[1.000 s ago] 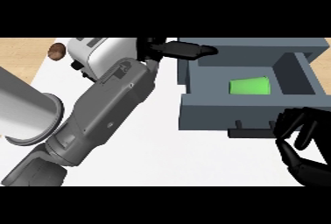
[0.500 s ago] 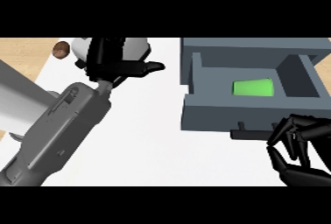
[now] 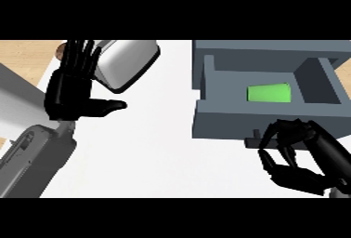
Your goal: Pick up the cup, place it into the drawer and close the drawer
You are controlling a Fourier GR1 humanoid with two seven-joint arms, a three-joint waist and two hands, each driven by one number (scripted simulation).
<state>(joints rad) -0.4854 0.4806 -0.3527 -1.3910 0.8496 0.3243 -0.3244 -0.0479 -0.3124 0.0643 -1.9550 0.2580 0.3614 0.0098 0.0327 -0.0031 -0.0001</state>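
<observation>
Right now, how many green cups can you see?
1. The cup lies inside the open drawer, at the view's right. Nothing else green shows, though the hands could hide something.

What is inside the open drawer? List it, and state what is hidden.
The drawer holds one green cup, lying in the middle of its grey compartment. Its front wall covers the near strip of the floor. The right robot hand is curled at the handle, outside the drawer.

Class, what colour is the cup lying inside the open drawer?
The cup is bright green, seen in the head view inside the grey drawer.
</observation>
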